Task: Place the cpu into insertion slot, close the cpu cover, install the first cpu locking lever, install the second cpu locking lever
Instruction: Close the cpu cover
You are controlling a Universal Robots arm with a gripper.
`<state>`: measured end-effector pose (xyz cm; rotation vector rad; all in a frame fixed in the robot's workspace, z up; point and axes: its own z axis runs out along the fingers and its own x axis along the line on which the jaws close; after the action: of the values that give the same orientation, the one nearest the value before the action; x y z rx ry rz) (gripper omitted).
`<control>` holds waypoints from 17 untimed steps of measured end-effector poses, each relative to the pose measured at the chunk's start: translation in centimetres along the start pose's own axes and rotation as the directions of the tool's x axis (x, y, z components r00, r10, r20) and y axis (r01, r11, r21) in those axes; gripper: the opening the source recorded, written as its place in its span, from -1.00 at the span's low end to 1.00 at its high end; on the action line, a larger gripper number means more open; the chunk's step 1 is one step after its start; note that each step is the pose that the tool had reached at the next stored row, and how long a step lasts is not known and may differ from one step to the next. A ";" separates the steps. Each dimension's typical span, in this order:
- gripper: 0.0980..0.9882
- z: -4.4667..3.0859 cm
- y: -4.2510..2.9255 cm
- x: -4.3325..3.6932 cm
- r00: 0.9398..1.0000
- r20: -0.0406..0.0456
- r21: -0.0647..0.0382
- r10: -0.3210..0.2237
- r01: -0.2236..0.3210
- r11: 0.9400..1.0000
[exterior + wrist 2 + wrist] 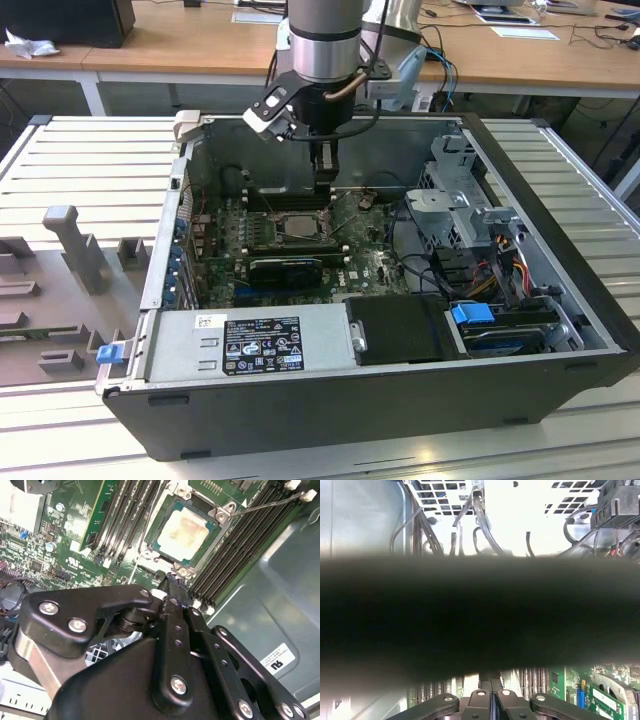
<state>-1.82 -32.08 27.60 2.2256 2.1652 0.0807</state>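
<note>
Pressing flat against each other, the 2 black fingers (484, 696) of the gripper (172, 581) leave no gap between them, and nothing can be seen held between the tips. In the second wrist view the tips hang just beside 1 corner of the insertion slot (212, 546), over the green board (50, 535); whether they touch it I cannot tell. In the exterior view the gripper (322, 185) points straight down from the arm (322, 40) into the open computer case (400, 400), at the far edge of the socket.

The cpu (186, 530) lies flat in the insertion slot, pale metal face up, its green rim showing on all 4 sides. Being square, it has no long axis; its edges run in line with the long black memory slots (125, 515) that flank the socket on 2 sides. A thin silver locking lever (270, 504) reaches from a socket corner out across 1 bank of those slots.

The case rests on a slatted metal table (80, 150), with grey fixtures (70, 240) on the exterior view's left.
</note>
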 end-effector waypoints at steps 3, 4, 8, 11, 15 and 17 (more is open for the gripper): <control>-0.98 0.04 0.54 0.02 1.000 0.000 0.000 0.000 0.000 1.000; -0.98 0.05 0.66 0.02 1.000 0.000 0.000 0.000 0.000 1.000; -0.98 0.15 1.61 0.04 1.000 0.000 0.003 0.000 0.000 1.000; -0.98 0.19 2.21 0.06 1.000 0.000 0.003 0.000 0.000 1.000; -0.98 0.29 3.24 0.09 1.000 0.000 0.004 0.000 0.000 1.000; -0.98 0.37 3.73 0.10 1.000 0.000 0.004 0.000 0.000 1.000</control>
<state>1.93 -32.07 27.46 2.2275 2.1672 0.0767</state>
